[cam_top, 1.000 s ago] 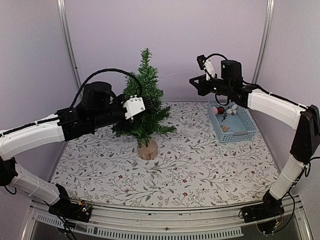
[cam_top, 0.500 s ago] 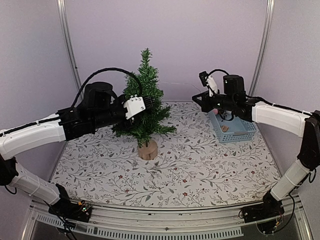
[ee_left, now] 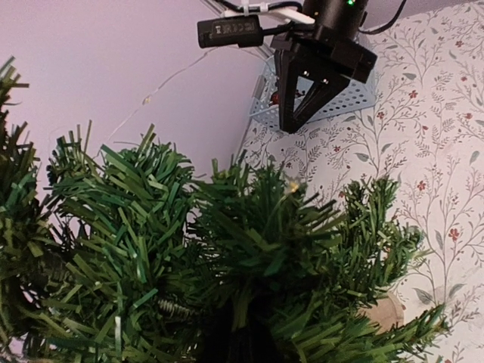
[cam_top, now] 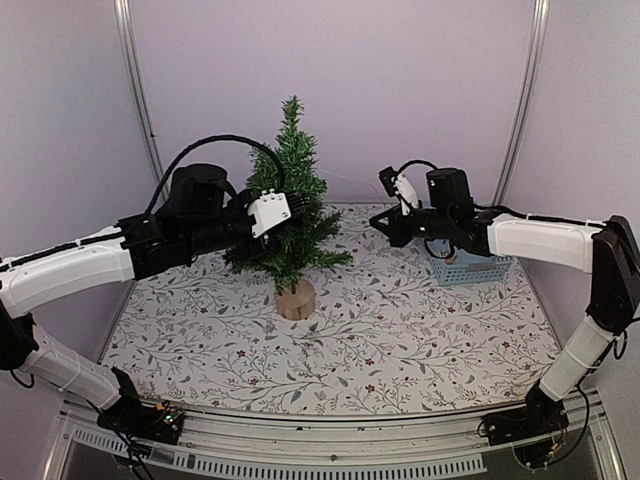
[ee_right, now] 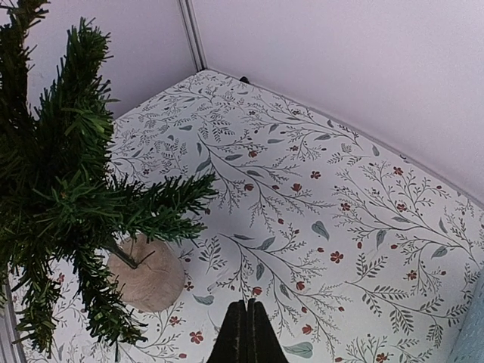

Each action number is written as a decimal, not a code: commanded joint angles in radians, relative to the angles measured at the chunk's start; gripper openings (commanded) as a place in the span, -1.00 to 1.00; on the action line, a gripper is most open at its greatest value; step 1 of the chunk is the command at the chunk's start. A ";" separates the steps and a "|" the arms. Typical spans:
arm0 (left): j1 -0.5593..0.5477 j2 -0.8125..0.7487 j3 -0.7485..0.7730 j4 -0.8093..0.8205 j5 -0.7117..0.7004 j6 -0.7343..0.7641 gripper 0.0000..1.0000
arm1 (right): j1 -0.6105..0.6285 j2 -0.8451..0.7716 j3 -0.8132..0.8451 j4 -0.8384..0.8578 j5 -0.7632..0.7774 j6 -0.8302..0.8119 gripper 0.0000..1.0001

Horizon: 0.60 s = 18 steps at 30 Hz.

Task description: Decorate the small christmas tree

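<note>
the desk (cam_top: pixel 400 340), covered in a pale cloth printed with leafy sprigs and small red flowers, fills the floor of a lilac-walled booth. the small christmas tree (cam_top: pixel 290 190) stands upright on it left of centre, towards the back wall, its dark green branches spreading over a round pale wooden stump (cam_top: pixel 296 298). the left arm reaches in from the left at mid-height of the tree. the left gripper (cam_top: pixel 288 210) is pushed in among the branches, and whether it is wide, narrow or holding anything cannot be told. its own wrist camera shows bristly green needles (ee_left: pixel 227 257) with the right gripper and the basket beyond, but no clear sight of its own fingers. at the back right of the desk sits a pale blue mesh basket (cam_top: pixel 480 268), partly hidden behind the right arm; what lies inside cannot be made out. the right gripper (cam_top: pixel 376 228) hangs in the air between basket and tree, well apart from the branches and pointing towards them. its two black fingers are pressed together at the tips (ee_right: pixel 247 306) — nothing shows between them. from the right wrist the stump (ee_right: pixel 147 276) sits flat on the cloth, lower left, beneath the drooping branches (ee_right: pixel 60 189). one branch tip carries a tiny yellow glint (ee_left: pixel 292 185).
</note>
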 commanded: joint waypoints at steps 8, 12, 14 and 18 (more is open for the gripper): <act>-0.010 -0.097 -0.031 -0.019 0.010 -0.020 -0.60 | 0.018 -0.010 0.034 -0.012 -0.005 0.007 -1.00; -0.013 -0.136 -0.045 -0.015 0.010 -0.027 -0.40 | 0.018 -0.013 0.041 -0.013 -0.007 0.009 -1.00; -0.014 -0.155 -0.052 -0.013 0.014 -0.032 -0.31 | 0.019 -0.015 0.045 -0.015 -0.011 0.009 -1.00; -0.017 -0.194 -0.068 -0.008 0.026 -0.047 -0.11 | 0.021 -0.016 0.053 -0.021 -0.017 0.005 -1.00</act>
